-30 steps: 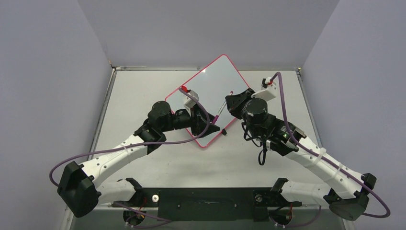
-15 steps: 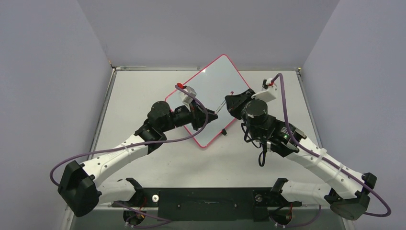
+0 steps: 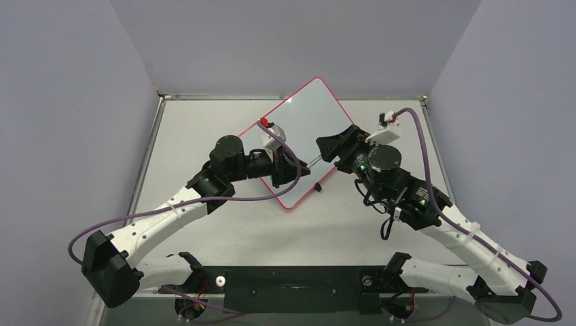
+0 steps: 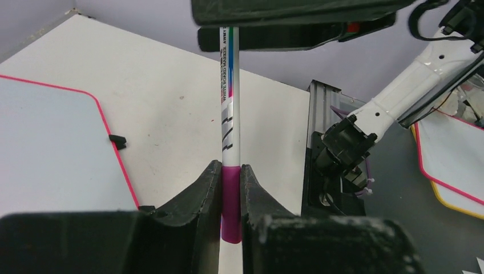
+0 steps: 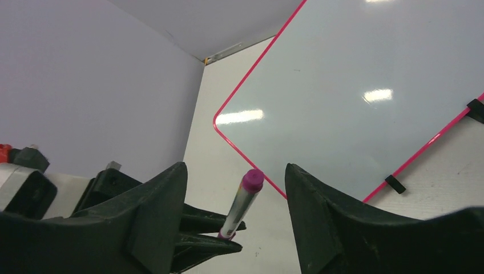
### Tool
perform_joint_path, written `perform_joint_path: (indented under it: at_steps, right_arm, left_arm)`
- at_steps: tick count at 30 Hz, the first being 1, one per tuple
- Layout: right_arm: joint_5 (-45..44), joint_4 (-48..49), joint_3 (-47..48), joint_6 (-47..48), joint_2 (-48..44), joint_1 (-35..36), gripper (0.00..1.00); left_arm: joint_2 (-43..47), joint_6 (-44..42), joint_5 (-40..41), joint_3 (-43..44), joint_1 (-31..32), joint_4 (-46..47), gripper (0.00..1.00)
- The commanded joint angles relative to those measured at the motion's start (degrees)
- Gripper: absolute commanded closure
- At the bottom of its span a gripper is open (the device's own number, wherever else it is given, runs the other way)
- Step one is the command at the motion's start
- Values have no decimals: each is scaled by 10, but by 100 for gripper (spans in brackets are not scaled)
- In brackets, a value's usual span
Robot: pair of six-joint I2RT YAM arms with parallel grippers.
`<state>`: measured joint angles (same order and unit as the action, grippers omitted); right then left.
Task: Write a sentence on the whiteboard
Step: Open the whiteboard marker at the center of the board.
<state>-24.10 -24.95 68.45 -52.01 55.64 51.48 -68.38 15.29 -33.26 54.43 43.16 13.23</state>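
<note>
The whiteboard (image 3: pixel 299 122), white with a thin pink-red frame, lies diamond-wise at the table's middle back; it also shows in both wrist views (image 4: pixel 51 142) (image 5: pixel 354 85). The sentence is out of view: the board surface I see is plain white. A white marker (image 3: pixel 314 161) with magenta ends hangs over the board's right edge. My left gripper (image 4: pixel 230 168) is shut on one magenta end of the marker (image 4: pixel 230 114). My right gripper (image 5: pixel 235 166) is open, and the marker's other magenta end (image 5: pixel 251 180) stands between its fingers, touching neither.
Small black clips (image 3: pixel 318 188) (image 5: pixel 395 184) sit on the board's lower right edge. Grey walls close the table at the left, back and right. Beyond the table's metal edge rail (image 4: pixel 319 131), the left wrist view shows other boards with pink and yellow frames (image 4: pixel 451 154).
My left gripper shut on the marker. My right gripper then opened and let the marker go, its arm shifting slightly right.
</note>
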Motion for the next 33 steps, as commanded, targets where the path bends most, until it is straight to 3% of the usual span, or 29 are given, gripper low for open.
perform_joint_path:
  at_steps: [1,4,10,24,30,33]
  right_arm:
    - [144,9,-19,36,-10,-45,43]
    - [246,14,-32,49,-8,-70,47]
    - [349,35,-40,86,-17,-78,56]
    - [445,62,-56,108,-24,-80,80]
    - [482,70,-59,114,-30,-84,80]
    - [497,70,-61,118,-37,-90,73]
  left_arm:
    - [19,-70,-79,53,3,-57,100]
    - [21,-86,-95,68,3,-72,100]
    - [11,-120,-117,99,3,-100,100]
    - [-6,-183,-132,139,0,-171,100]
    - [-5,-197,-138,147,-10,-190,100]
    - [-4,-198,-143,148,-15,-191,100]
